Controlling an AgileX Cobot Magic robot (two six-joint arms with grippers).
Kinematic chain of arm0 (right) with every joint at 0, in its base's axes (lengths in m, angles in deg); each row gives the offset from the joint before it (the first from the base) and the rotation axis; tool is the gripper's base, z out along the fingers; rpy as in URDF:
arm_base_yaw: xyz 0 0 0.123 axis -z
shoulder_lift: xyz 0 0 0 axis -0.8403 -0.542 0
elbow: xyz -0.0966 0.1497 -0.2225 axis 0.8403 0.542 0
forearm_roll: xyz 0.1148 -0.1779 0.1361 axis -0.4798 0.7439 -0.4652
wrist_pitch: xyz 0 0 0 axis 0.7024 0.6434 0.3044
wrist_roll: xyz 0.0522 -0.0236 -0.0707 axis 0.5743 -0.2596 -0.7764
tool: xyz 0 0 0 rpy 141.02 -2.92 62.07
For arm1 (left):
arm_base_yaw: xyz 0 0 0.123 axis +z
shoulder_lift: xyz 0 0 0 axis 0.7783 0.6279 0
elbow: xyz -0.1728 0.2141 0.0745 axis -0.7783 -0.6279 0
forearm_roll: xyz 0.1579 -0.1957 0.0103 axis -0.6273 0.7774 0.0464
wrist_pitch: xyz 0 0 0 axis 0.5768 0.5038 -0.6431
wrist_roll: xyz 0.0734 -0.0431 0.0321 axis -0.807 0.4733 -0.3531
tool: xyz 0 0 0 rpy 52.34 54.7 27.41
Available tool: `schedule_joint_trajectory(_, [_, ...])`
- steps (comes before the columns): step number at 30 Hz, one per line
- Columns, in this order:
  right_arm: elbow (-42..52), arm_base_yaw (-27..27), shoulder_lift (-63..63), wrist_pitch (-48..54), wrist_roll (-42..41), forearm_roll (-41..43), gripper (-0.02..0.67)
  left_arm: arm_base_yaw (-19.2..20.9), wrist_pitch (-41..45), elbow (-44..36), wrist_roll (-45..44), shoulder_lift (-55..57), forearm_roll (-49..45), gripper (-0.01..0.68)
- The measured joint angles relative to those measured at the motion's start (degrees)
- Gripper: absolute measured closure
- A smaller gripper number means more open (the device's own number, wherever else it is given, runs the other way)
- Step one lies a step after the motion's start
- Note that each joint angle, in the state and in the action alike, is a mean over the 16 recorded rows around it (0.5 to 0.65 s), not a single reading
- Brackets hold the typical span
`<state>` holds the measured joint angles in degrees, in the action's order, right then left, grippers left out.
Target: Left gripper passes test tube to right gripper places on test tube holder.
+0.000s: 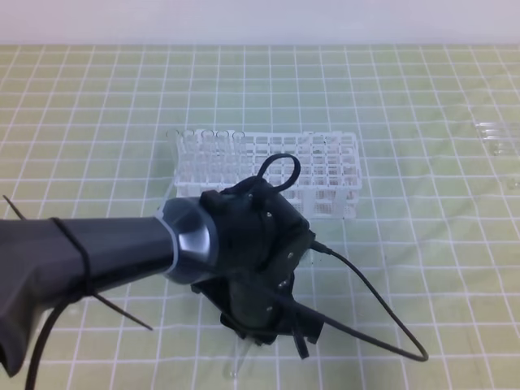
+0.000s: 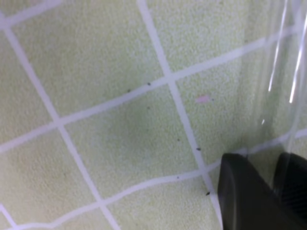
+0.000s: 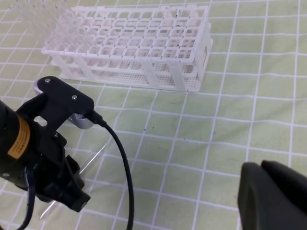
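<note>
The test tube (image 3: 91, 160) lies low on the green grid mat (image 1: 422, 268), right at the left gripper (image 1: 268, 325), and you see it best in the right wrist view: a thin clear line running from lower left to upper right, its upper end free above the mat squares and its lower part going behind the black gripper body. In the left wrist view the tube (image 2: 283, 72) fills the right edge as a clear band with bright reflections, its long axis almost vertical in that picture, and it passes between the two dark fingers (image 2: 244, 196), which stand close on both sides of it; so the left gripper seems clamped on the tube, though you cannot see the contact itself. The high view hides this, because the arm with its grey sleeve covers the fingers; there only a faint clear end (image 1: 241, 357) shows below the gripper, pointing down toward the near edge. The right gripper (image 3: 273, 196) appears only as dark fingers in the corner of its own view, pressed together with nothing between them, well apart from the tube. Further out, the test tube holder (image 1: 325, 175) stands behind the left arm, its long side across the table; several clear tubes stand at its left end in the high view.
</note>
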<state>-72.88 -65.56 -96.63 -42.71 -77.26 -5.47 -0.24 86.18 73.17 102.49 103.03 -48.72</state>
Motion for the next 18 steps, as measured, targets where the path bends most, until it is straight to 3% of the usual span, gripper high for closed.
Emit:
schedule_joint_trajectory(11, [0.0, 0.0, 0.0, 0.0, 0.0, 0.0, 0.664, 0.0, 0.3, -0.3, -3.7, -7.3, 1.2, 0.617])
schedule_joint_trajectory(18, [0.0, 0.0, 0.0, -0.1, -0.4, 0.0, 0.664, 0.0, -4.5, -0.4, -6.3, -14.0, 1.3, 0.624])
